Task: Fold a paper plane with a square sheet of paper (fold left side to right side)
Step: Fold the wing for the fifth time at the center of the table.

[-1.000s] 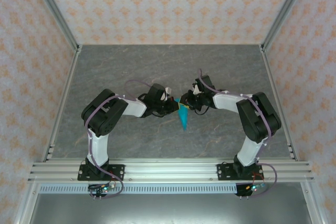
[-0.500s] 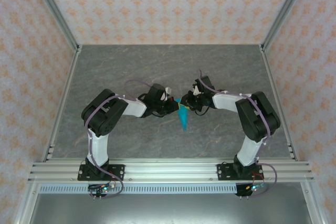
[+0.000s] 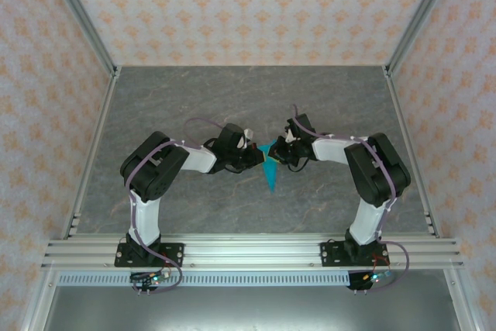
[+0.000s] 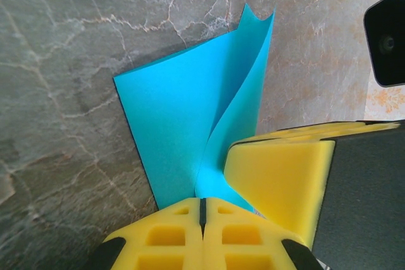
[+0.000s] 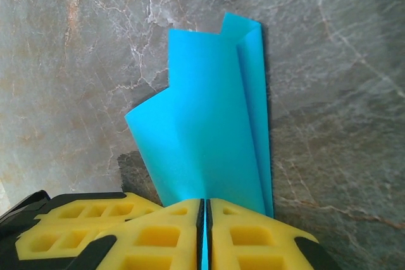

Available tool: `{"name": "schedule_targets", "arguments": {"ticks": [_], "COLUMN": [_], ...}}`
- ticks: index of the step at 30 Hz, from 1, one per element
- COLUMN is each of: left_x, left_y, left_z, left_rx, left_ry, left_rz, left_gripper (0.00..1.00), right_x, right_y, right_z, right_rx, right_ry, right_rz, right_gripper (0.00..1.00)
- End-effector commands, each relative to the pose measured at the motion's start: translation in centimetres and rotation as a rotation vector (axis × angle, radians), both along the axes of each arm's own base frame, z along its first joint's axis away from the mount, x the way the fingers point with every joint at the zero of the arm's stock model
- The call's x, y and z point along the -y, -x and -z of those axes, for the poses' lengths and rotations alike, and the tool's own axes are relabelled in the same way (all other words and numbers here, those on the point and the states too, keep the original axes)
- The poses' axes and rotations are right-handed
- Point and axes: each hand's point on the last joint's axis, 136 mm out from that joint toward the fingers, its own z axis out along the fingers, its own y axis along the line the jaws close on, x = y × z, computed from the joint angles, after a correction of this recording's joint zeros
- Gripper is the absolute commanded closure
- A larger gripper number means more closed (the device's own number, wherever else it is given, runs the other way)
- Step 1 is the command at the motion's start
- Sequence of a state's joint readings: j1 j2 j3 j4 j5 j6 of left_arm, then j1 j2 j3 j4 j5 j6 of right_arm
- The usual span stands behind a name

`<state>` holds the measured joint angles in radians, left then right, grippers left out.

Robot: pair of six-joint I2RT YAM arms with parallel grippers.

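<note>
Marbled grey table [image 3: 194,106]; thin cyan paper plane [image 3: 270,173] w/ creases.

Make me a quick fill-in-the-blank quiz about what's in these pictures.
The paper plane is ___ in colour.
The left gripper is ___ on it, not open.
The right gripper is closing on it too, so soon ___ grippers will hold it.
Missing words: blue; shut; two.

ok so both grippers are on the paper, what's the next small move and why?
Probably open the left gripper to release the paper. It is shut and the right gripper is still closing on the blue paper, whose loose flap curls open instead of lying flat.
</note>
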<state>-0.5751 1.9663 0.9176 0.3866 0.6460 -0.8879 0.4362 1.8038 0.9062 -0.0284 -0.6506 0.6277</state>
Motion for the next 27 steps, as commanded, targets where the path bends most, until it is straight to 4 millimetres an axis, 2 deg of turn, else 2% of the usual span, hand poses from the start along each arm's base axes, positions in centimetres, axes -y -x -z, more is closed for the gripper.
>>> {"name": "schedule_targets", "arguments": {"ticks": [1, 12, 15, 18, 19, 20, 24, 27], "left_x": [-1.6, -1.7, -1.9, -2.3, -2.3, -2.5, -3.6, -4.2], "left_y": [0.1, -0.1, 0.0, 0.1, -0.1, 0.0, 0.9, 2.0], "left_z": [3.0, 1.6, 1.0, 0.5, -0.8, -1.1, -1.9, -2.7], "left_rx": [-0.046, -0.021, -0.014, -0.008, 0.017, 0.021, 0.028, 0.035], "left_ry": [-0.101, -0.089, -0.095, -0.102, -0.087, -0.087, -0.105, -0.093], "left_rz": [-0.035, -0.044, -0.047, -0.052, -0.057, -0.061, -0.069, -0.067], "left_gripper": [1.0, 1.0, 0.95, 0.85, 0.82, 0.8, 0.7, 0.67], "right_x": [0.7, 2.8, 3.2, 3.3, 3.3, 3.3, 3.3, 3.3], "right_y": [0.6, 2.7, 3.1, 3.3, 3.4, 3.4, 3.3, 3.2], "right_z": [1.7, 4.2, 4.7, 5.0, 5.1, 5.1, 5.1, 5.0], "right_rx": [-0.025, -0.104, -0.119, -0.128, -0.132, -0.132, -0.129, -0.129], "right_ry": [0.037, 0.131, 0.152, 0.161, 0.163, 0.161, 0.163, 0.163], "right_rz": [0.017, 0.044, 0.045, 0.043, 0.042, 0.042, 0.04, 0.038], "right_gripper": [0.88, 0.9, 0.9, 0.9, 0.9, 0.9, 0.9, 0.9]}}
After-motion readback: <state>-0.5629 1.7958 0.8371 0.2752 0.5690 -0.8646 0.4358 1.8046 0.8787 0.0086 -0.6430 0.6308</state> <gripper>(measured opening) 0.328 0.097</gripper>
